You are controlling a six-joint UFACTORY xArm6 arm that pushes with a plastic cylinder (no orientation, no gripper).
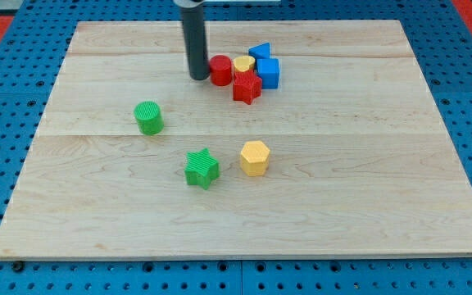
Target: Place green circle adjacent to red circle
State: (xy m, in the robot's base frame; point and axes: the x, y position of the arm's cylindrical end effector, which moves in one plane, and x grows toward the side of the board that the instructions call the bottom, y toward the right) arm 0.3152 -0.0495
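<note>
- My tip [199, 77] sits on the surface [367, 188] near the view's top, touching or just beside the left side of the red circle [220, 70].
- There is no gripper on this arm, only the rod, so nothing is grasped; the tip can only push.
- The green circle [148, 117] stands alone, well apart from the tip, lower and toward the view's left.
- The red circle is packed into a cluster: a yellow block [243, 65] on its right, a red star [247, 88] below-right, a blue cube [268, 73] and a blue triangle [260, 52] beyond.
- A green star [201, 169] and a yellow hexagon [254, 158] lie lower down, out of the direct path.
- Risk: any rightward slide from here would likely shove the red circle deeper into the cluster and shift the target.
- Risk: I judge the tip must circle to the green circle's lower-left side; cutting across could knock it away from the target.
- Risk: an off-centre push on a round block may let it roll off the tip and drift sideways.
- Risk: pushing too hard at the end could bump the red circle away.
</note>
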